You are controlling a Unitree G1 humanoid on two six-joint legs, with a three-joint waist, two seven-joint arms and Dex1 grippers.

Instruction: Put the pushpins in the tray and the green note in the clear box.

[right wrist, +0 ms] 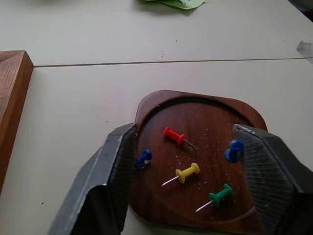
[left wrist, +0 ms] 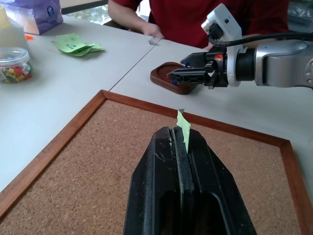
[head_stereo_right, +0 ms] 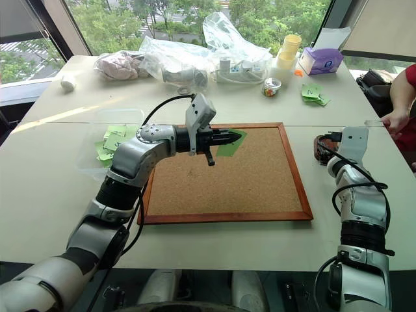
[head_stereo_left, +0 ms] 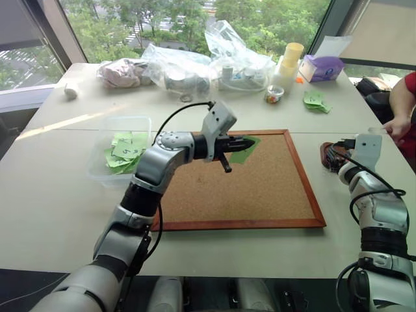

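Observation:
My left gripper [head_stereo_left: 244,143] hovers over the corkboard, shut on the green note [left wrist: 183,128], whose light-green corner sticks out past the fingertips. Left of the board stands the clear box [head_stereo_left: 97,156] with several green slips lying in it. My right gripper [right wrist: 185,131] is open just above the small reddish-brown tray [right wrist: 205,120], off the board's right edge. Several pushpins lie loose in the tray between its fingers: a red one [right wrist: 174,135], a yellow one [right wrist: 186,173], a green one [right wrist: 220,195] and two blue ones.
The wood-framed corkboard [head_stereo_left: 253,195] fills the table's middle. Along the far side are crinkled plastic bags [head_stereo_left: 188,68], stacked cups [head_stereo_left: 289,62], a small jar of pins [head_stereo_left: 273,95], a purple box [head_stereo_left: 322,67] and green paper scraps [head_stereo_left: 315,99]. A person in red [head_stereo_left: 403,104] sits at the right.

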